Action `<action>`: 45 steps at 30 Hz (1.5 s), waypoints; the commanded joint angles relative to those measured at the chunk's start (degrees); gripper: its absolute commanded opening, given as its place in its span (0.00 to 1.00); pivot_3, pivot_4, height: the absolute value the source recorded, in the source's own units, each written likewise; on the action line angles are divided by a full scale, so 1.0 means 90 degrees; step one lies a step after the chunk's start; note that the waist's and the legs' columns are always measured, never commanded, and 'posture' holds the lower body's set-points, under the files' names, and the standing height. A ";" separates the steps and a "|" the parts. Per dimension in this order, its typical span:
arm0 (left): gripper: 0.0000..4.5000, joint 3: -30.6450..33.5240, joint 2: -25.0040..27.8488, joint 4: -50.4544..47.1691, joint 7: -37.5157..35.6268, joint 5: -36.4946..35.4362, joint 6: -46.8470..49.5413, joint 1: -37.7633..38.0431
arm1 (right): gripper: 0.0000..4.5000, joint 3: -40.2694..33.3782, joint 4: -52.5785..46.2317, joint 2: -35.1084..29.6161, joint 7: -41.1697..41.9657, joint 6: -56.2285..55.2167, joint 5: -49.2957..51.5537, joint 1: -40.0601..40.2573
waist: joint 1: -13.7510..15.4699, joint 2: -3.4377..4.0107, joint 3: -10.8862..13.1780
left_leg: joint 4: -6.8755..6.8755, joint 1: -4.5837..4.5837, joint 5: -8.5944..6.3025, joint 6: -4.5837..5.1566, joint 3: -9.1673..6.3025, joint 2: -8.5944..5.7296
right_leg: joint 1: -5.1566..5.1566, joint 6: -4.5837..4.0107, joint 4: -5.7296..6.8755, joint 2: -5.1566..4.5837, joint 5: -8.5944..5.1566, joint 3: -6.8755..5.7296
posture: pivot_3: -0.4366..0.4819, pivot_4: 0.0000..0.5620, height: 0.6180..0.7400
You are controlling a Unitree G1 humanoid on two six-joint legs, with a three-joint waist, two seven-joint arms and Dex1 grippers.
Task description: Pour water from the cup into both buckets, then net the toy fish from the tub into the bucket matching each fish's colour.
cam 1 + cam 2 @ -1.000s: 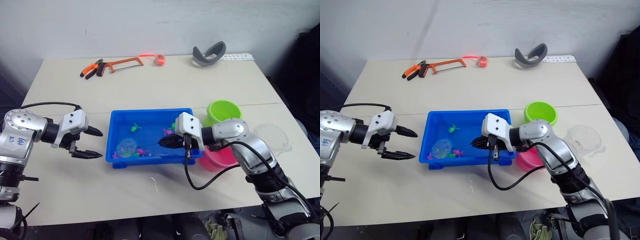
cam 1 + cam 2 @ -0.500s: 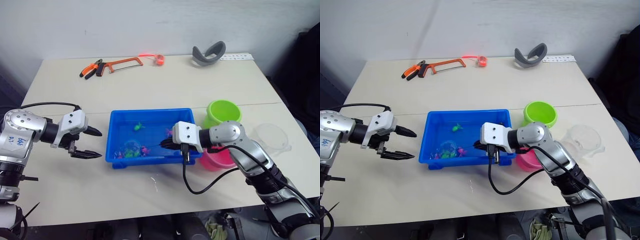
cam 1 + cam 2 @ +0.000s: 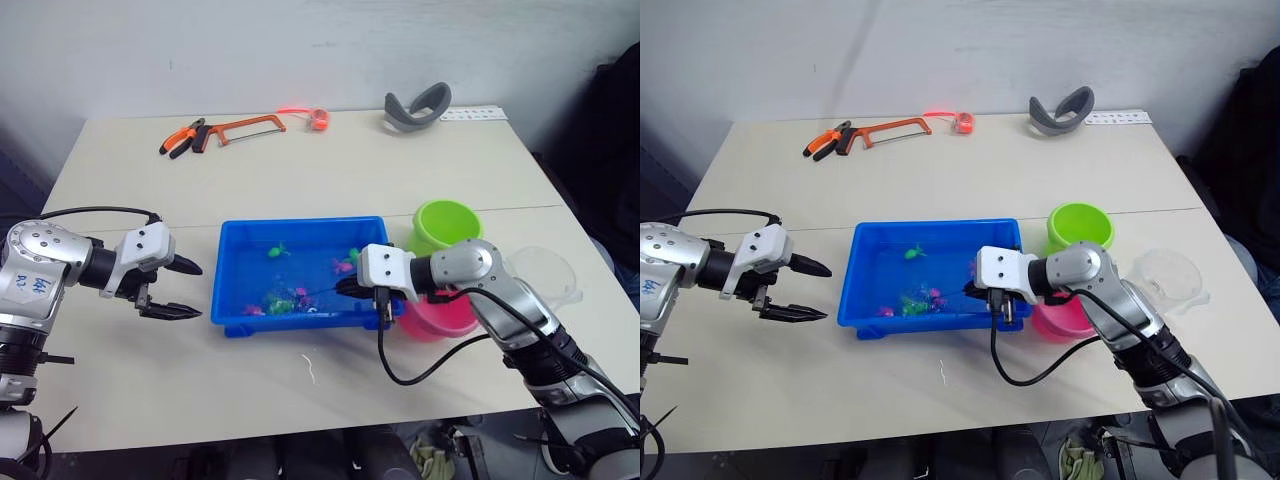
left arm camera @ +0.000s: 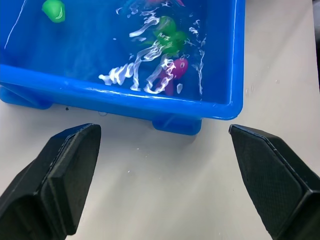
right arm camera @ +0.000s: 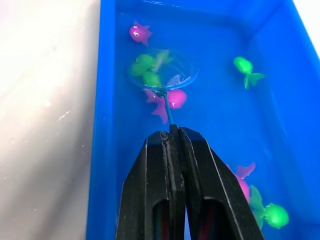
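Note:
The blue tub [image 3: 225, 275] sits mid-table and holds water with several pink and green toy fish [image 3: 285, 298]. My right gripper [image 3: 345, 288] reaches over the tub's right end. It is shut on the thin blue handle of a small net [image 5: 162, 75]. The net's hoop lies in the water around green fish [image 5: 147, 67], with a pink fish [image 5: 172, 98] beside the handle. My left gripper [image 3: 203, 291] hovers open above the table just left of the tub. The green bucket [image 3: 448, 225] and the pink bucket [image 3: 440, 315] stand right of the tub. The clear cup [image 3: 545, 272] stands to the right of them.
Along the far edge lie orange pliers [image 3: 182, 138], a hacksaw [image 3: 245, 126], a red tape roll [image 3: 318, 118] and a grey curved band [image 3: 418, 105]. A black cable [image 3: 400, 370] loops from my right wrist onto the table in front of the tub.
My right gripper has drawn the net rightward through the water, from the tub's front left to the fish cluster. The fish have drifted. The left arm has stayed put.

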 commanded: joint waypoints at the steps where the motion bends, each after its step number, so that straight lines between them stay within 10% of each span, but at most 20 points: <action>1: 0.99 0.0096 0.0112 -0.0079 -0.0036 0.0007 -0.0012 -0.0103 | 0.00 -0.0198 -0.0245 -0.0002 -0.0003 0.0030 0.0129 0.0014 | 0.0001 0.0000 0.0000 | 0.0000 0.0000 0.0000 0.0000 0.0000 0.0000 | 0.0000 0.0000 0.0000 0.0000 0.0000 0.0000 | 0.48 0.27 1.00; 27: 0.99 0.0205 -0.0428 -0.0589 -0.0071 -0.0612 0.0723 -0.0389 | 0.00 -0.1166 -0.1232 0.0202 -0.0434 0.2403 0.1799 0.0142 | 0.0024 0.0000 0.0000 | 0.0000 -0.0003 -0.0001 0.0001 -0.0002 -0.0001 | 0.0001 0.0000 0.0000 -0.0001 0.0000 -0.0002 | 0.48 0.27 1.00; 45: 0.99 -0.0163 -0.1834 -0.0188 -0.0188 -0.1145 0.0917 -0.1618 | 0.00 -0.4857 -0.3880 -0.1530 -0.1199 0.3771 0.3803 0.2465 | 0.0184 0.0000 0.0000 | 0.0004 -0.0004 -0.0001 0.0002 -0.0005 -0.0004 | 0.0007 0.0001 -0.0007 0.0005 0.0001 0.0003 | 0.48 0.27 1.00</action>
